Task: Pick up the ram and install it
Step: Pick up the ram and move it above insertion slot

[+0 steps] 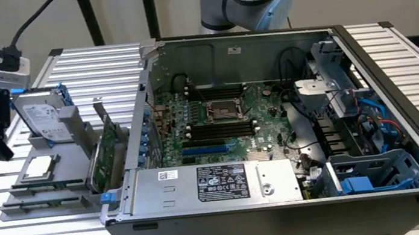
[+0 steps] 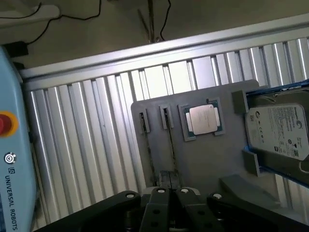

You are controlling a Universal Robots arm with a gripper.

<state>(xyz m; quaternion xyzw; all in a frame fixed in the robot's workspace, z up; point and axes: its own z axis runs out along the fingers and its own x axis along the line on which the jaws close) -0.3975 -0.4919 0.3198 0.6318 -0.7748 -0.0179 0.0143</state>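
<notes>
Gripper (image 2: 171,192) hovered above grey tray (image 2: 212,159), fingers (image 2: 159,198) clenched on nothing, ram (image 2: 169,145) edge-up in slot just beyond fingertips, processor (image 2: 203,120) farther off.

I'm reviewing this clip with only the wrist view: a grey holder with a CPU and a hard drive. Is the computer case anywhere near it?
Observer: Yes. An open case lies directly to the exterior view's right of the holder.
Operator: Are its memory slots filled?
Observer: The black slots next to the CPU socket look empty.
Operator: Is there anything in the holder that I'm missing?
Observer: A green expansion card stands upright on the side of the holder nearest the case.
</notes>
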